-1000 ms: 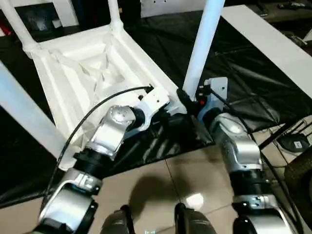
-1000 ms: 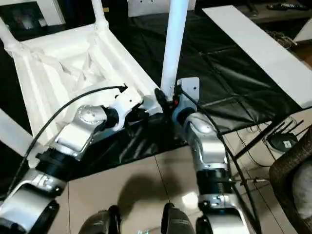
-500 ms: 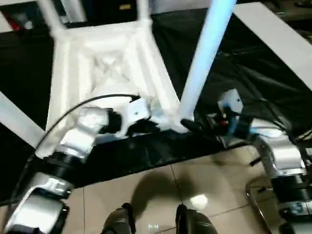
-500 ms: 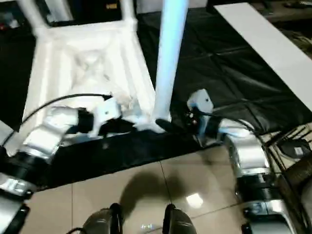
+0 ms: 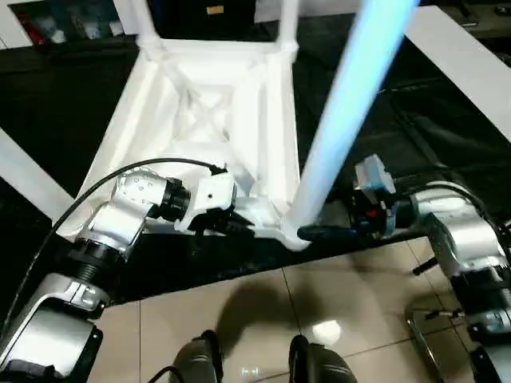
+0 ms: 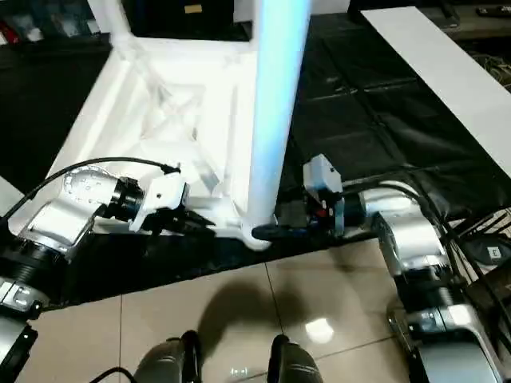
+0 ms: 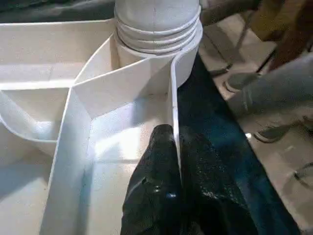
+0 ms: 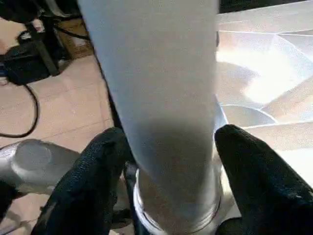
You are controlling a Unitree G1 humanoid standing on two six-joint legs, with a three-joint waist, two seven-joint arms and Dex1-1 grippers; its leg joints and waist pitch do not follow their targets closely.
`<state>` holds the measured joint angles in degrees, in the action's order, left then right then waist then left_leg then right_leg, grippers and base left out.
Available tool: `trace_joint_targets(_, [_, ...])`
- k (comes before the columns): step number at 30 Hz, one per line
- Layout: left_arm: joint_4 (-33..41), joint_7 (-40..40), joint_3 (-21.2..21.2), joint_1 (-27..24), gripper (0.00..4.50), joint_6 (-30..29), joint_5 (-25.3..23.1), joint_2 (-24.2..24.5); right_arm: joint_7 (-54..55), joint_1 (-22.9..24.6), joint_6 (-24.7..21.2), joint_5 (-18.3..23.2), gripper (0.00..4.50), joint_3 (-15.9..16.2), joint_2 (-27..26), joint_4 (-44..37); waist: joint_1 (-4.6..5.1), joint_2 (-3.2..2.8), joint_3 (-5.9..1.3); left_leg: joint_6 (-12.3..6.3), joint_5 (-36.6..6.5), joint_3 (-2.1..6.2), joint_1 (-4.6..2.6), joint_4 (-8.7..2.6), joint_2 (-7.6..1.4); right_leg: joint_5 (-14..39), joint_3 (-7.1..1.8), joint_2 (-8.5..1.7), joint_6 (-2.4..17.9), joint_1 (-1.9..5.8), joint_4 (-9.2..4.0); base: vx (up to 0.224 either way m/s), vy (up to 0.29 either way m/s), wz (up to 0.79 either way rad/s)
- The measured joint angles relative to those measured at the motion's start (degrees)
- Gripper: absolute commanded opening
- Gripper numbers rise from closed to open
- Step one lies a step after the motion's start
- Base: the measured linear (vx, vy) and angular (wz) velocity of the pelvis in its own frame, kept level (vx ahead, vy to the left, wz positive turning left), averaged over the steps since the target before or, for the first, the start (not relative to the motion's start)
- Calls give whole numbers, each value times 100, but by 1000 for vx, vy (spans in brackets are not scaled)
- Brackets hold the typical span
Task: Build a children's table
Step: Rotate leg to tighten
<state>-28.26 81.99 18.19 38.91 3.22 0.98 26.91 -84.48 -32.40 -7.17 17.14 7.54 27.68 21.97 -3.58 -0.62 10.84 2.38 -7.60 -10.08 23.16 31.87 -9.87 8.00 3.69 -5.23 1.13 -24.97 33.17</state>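
Now lying squarer on the black-covered work table (image 5: 447,136) after swinging round, children's table (image 5: 215,120) upside down, left gripper (image 7: 175,147) pinching its rim, right gripper (image 8: 171,161) straddling 1 near-corner leg (image 5: 343,128), probably seating it.

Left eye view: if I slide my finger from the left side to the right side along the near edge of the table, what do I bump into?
Left silver forearm → left hand pinching the upside-down white plastic children's table's edge → near upright white tubular leg → right hand around its base → right silver forearm.
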Motion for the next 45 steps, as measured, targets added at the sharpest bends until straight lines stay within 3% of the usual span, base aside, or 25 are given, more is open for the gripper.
trace_joint_targets(12, [-184,156,31,75,0,216,32,-1,-354,-131,-24,31,220,135,30,123,-24,1,-1,-1,1,-2,1,-2,0,0,1,-1,0,1,3,0,0,0])
trace_joint_targets(17, [-152,67,3,102,0,-44,58,-133,-247,-56,-392,114,202,23,4,51,-65,1,0,-1,1,-7,3,3,0,0,-2,-4,0,3,3,0,0,0])
trace_joint_targets(19, [-20,-92,-29,82,0,-389,40,-171,181,214,-696,146,199,-101,-90,-346,-81,1,0,-2,1,-11,-2,5,-3,0,-4,-4,0,4,6,0,0,0])
trace_joint_targets(21, [10,-277,-83,79,0,-590,20,-186,548,283,-825,132,199,-175,-170,-481,-42,-1,-1,-4,6,-16,-6,6,-6,0,-4,-4,0,2,6,0,0,0])
trace_joint_targets(26, [104,-1240,-319,85,0,-1235,-261,-401,2334,311,-1037,-224,198,-550,-870,-615,203,0,0,14,17,-14,-21,14,-8,18,0,-4,-29,-3,-9,0,0,0])
trace_joint_targets(31, [238,-3025,-613,190,0,-2329,-590,-1316,5136,112,-1518,-888,197,-1052,-2045,-786,372,-1,0,15,17,-7,-36,27,-3,20,3,-4,-34,-15,-18,0,0,0])
trace_joint_targets(37, [440,-3912,-668,206,0,-2829,-779,-1812,6657,-60,-1615,-1181,197,-1231,-2724,-789,387,-2,-1,15,17,-4,-31,17,-1,22,4,-4,-36,-19,-26,0,0,0])
trace_joint_targets(38, [471,-3962,-663,204,0,-2852,-815,-1844,6758,-64,-1595,-1212,232,-1249,-2773,-793,389,-2,-1,15,17,-4,-28,14,0,21,3,-4,-36,-19,-28,0,0,0])
trace_joint_targets(45, [728,-3938,-544,129,0,-2887,-824,-1734,6436,72,-1441,-1114,305,-1221,-2638,-896,383,-2,-1,19,12,-2,-22,-17,1,5,6,1,-23,-23,-28,0,0,0])
